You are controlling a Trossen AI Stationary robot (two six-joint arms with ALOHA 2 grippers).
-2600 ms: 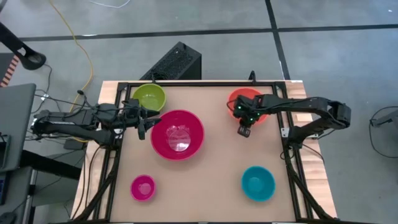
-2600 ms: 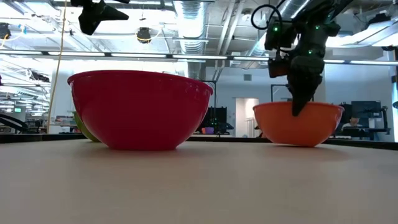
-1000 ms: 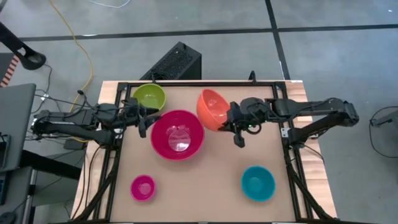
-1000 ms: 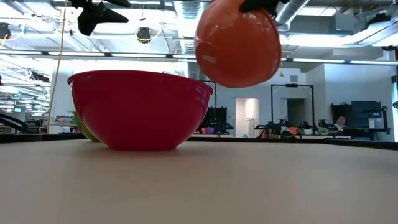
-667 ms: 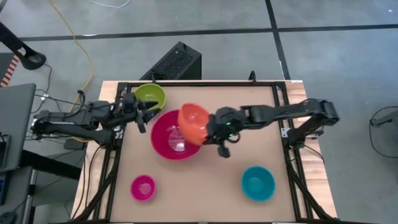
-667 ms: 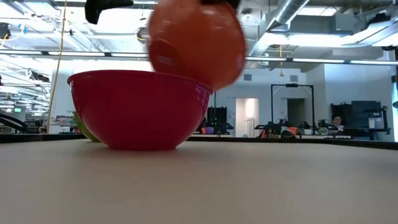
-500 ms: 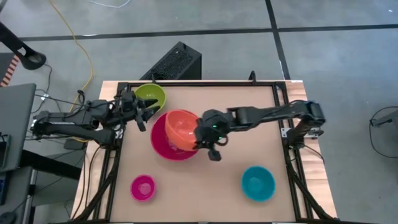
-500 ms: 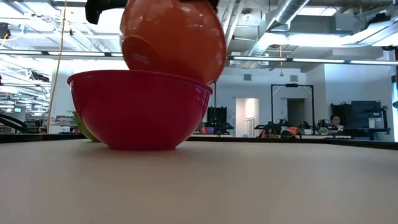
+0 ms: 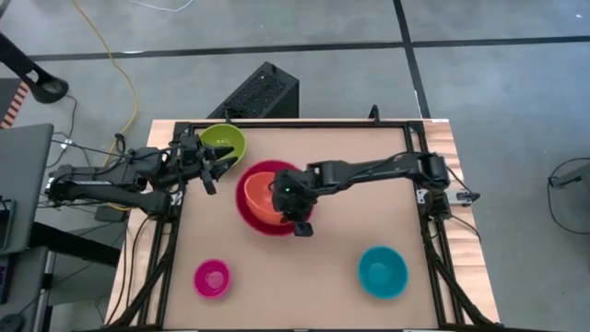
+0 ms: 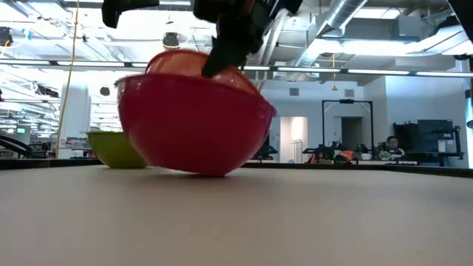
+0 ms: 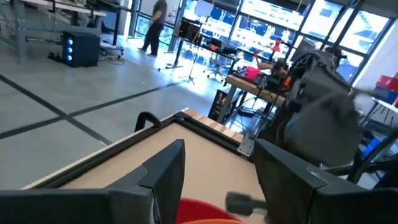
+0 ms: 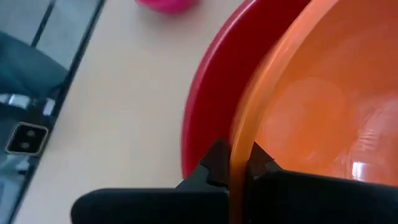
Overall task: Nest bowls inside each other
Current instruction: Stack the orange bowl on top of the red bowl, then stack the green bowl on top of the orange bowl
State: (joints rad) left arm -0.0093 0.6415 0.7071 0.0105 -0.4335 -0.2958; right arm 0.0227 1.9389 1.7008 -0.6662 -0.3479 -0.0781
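Note:
A large magenta bowl [image 9: 251, 214] stands mid-table, tipped in the low view [image 10: 194, 129]. An orange bowl [image 9: 265, 195] lies inside it, with my right gripper [image 9: 291, 205] shut on its rim. My left gripper [image 9: 210, 166] hovers open and level at the table's far left, between the magenta bowl and a green bowl [image 9: 221, 143], touching nothing. In the left wrist view its fingers [image 11: 165, 171] stand apart with nothing between them. My right gripper pinches the orange bowl's rim [image 12: 240, 130], one finger [image 12: 214, 163] outside the wall and one inside. The fingers slant down from the table's right side. The orange bowl rests tilted inside the magenta bowl, its rim [image 10: 185, 60] showing above the magenta one.
A small pink bowl [image 9: 211, 278] sits near the front left corner and a teal bowl [image 9: 383, 271] near the front right. The green bowl [image 10: 118, 148] stands on the table behind the magenta one. Bare tabletop lies at the far right and front middle.
My right gripper has carried the orange bowl toward the table's left into the magenta bowl. The magenta bowl has tipped and slid a little toward the table's right, uncovering the green bowl in the low view.

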